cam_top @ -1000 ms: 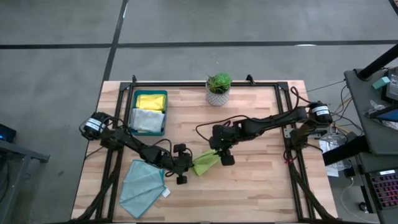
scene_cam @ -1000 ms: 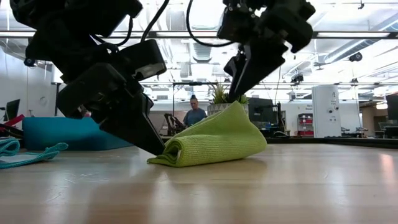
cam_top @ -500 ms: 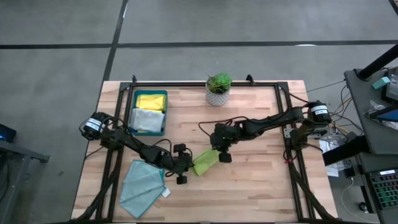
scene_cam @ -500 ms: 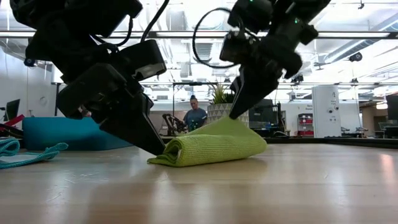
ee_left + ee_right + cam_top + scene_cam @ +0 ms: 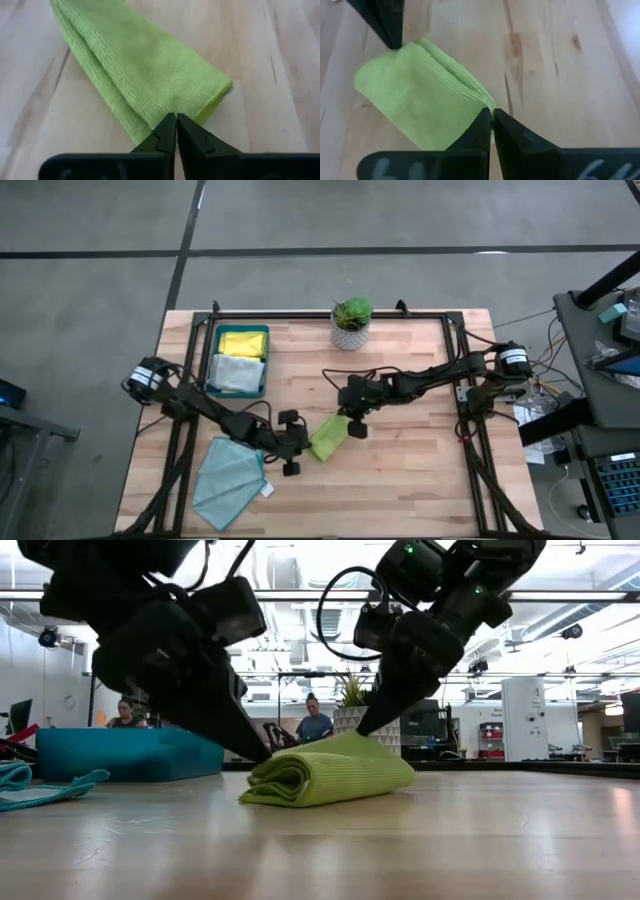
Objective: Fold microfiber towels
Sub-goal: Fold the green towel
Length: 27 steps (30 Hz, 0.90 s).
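A lime green towel (image 5: 328, 438) (image 5: 325, 778) lies folded into a narrow, low bundle on the middle of the table. My left gripper (image 5: 306, 443) (image 5: 176, 122) is shut, its tips at the bundle's left end. My right gripper (image 5: 346, 424) (image 5: 491, 117) is shut too, its tips on the bundle's far right end. A light teal towel (image 5: 230, 470) with a white tag lies spread flat at the near left. A yellow towel (image 5: 242, 342) and a pale grey towel (image 5: 236, 373) lie in the tray. My left gripper touches the green towel's left end (image 5: 165, 112) with its shut fingertips, slanting down from the table's left. Whether cloth is nipped between the tips, I cannot tell. The towel lies on the table. My right gripper touches the top of the folded corner at the towel's far right end (image 5: 482, 102) with its shut fingertips, slanting down from the right. Whether any cloth sits between the tips, I cannot tell. The towel rests flat on the table.
A dark teal tray (image 5: 264, 360) stands at the far left and a potted plant (image 5: 351, 323) at the far middle. Bare wood stretches along the near right. People (image 5: 313, 725) sit in the room behind.
My right gripper has gone down and a little toward the table's left. The towel's raised right end has come down with it, and the peaked shape has sunk into a low folded bundle. My left gripper's tip has risen from table level to the top of the bundle's left end.
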Motion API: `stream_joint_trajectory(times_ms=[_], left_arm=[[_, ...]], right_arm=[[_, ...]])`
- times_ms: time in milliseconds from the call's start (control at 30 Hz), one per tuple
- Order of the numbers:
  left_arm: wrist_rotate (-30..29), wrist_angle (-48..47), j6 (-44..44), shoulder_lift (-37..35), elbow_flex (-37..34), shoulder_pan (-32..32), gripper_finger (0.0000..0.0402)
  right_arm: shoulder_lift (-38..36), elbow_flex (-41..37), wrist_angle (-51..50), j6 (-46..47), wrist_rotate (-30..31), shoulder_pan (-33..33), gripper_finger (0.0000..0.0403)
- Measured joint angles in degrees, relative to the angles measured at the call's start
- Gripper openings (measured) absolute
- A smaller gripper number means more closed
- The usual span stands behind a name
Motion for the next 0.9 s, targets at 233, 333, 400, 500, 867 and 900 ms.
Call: stream_joint_trajectory(times_ms=[233,333,400,500,867,900], left_arm=[[-0.03,-3.3,-0.01,-2.37,-0.07,0.0,0.0],[-0.04,-3.65,0.01,-2.96,-0.03,0.0,0.0],[-0.08,-3.57,0.0,-3.96,-0.09,0.0,0.0],[-0.09,-4.45,-0.01,-5.07,0.08,0.0,0.0],[-2.48,6.01,-0.08,0.81,0.42,0.74,0.0],[-2.49,5.97,-0.44,1.57,0.42,0.79,0.0]], right_arm=[[0.86,-0.18,3.43,-0.06,0.17,0.0,0.0009],[2.99,-0.18,5.11,-0.09,0.16,0.0,0.0009],[4.53,-0.18,5.94,-0.03,0.26,0.0,0.0009],[6.34,-0.16,8.44,0.17,0.63,0.0,0.0009],[7.78,0.7,7.84,0.37,3.6,0.0,0.0009],[7.78,0.7,7.82,0.41,3.62,0.0,0.0009]])
